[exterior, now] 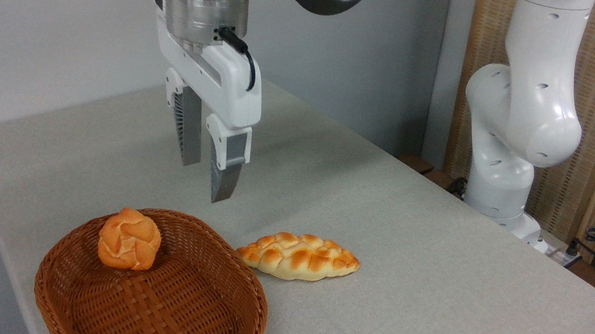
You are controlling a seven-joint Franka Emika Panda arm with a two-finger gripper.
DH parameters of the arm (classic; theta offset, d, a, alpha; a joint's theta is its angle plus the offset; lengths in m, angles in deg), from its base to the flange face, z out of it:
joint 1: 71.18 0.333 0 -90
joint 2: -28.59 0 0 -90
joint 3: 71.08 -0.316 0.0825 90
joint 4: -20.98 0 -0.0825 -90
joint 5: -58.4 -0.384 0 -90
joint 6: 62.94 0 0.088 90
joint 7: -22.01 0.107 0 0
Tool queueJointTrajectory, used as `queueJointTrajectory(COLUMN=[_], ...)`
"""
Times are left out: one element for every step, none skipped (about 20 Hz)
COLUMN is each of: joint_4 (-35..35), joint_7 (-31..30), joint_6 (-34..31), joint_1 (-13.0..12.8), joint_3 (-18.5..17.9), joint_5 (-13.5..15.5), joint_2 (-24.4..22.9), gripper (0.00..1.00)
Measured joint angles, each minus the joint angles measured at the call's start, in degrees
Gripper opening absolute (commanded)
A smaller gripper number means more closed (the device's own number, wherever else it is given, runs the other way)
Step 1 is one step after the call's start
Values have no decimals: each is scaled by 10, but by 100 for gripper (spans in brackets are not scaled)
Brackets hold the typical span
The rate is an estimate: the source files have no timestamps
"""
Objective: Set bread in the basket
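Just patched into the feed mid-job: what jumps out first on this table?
The gripper hangs in the air above the far rim of the wicker basket at front left, jaws fully open and empty. A small round orange bun already sits inside the basket. The braided loaf lies on the tablecloth just right of the basket, untouched.
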Motion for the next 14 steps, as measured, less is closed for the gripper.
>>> queueJointTrajectory(joint_4=[10,21,33,46,59,70,81,89,97,104,111,117,124,130], joint_7=[2,5,12,22,34,48,62,77,96,117,140,164,187,205], joint_6=[-1,-1,-1,-1,-1,-1,-1,-1,-1,-1,-1,-1,-1,-1], joint_1=[0,0,0,0,0,0,0,0,0,1,1,1,1,1], joint_3=[0,0,0,0,0,0,0,0,-1,-2,-3,-4,-4,-5], joint_5=[0,0,-3,-11,-21,-31,-37,-42,-46,-48,-48,-48,-48,-49], joint_2=[-2,-3,-4,-4,-4,-4,-4,-4,-4,-4,-5,-5,-5,-5], gripper=[100,100,100,100,100,100,100,100,100,100,100,100,100,100])
